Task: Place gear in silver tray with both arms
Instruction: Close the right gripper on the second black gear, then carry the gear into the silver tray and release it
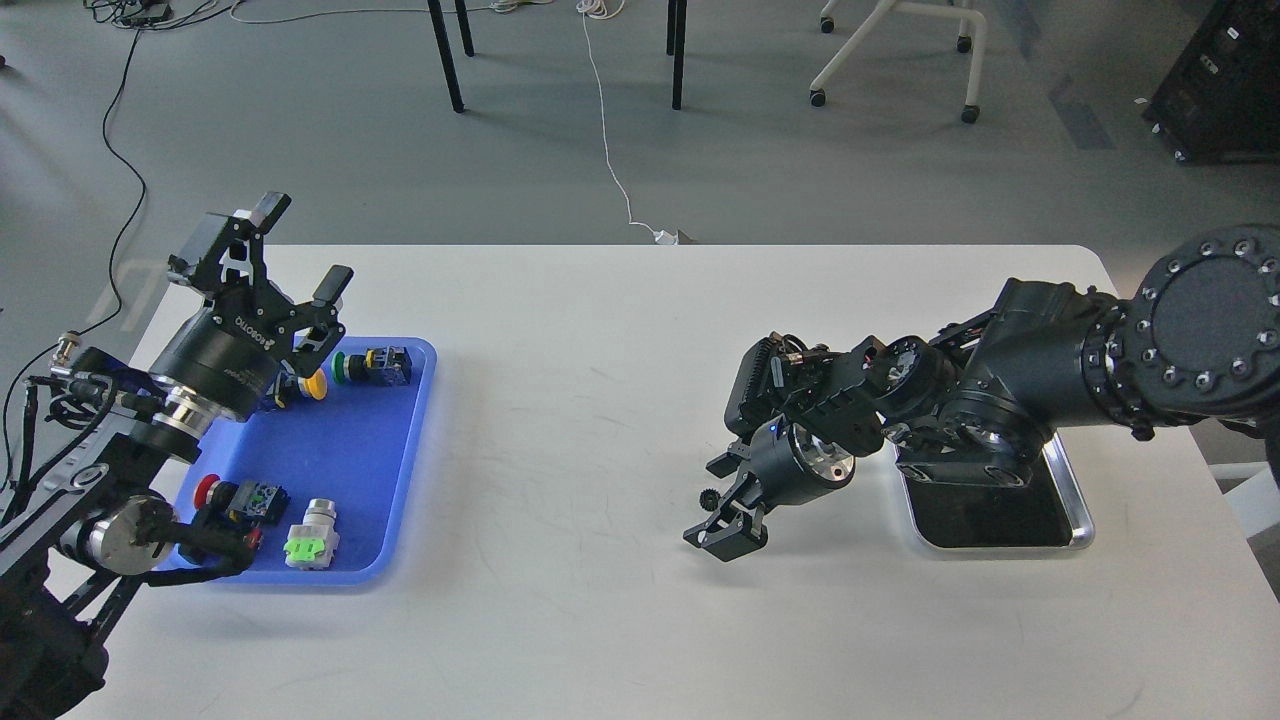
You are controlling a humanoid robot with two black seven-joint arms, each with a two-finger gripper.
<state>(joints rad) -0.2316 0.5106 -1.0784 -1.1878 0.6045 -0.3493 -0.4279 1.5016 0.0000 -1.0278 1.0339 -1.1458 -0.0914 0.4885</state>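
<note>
A small black gear (708, 497) lies on the white table (560, 420), left of the silver tray (1078, 505). My right gripper (716, 502) is low over the table, open, with one finger on each side of the gear. I cannot tell if the fingers touch it. The right arm covers the far part of the silver tray, and the tray's visible dark bottom holds nothing. My left gripper (302, 245) is open and empty, raised above the far left corner of the blue tray (400, 450).
The blue plastic tray at the left holds several push-button switches, among them a yellow one (314, 385), a green one (308, 548) and a red one (208, 490). Chair and table legs stand on the floor beyond the far table edge.
</note>
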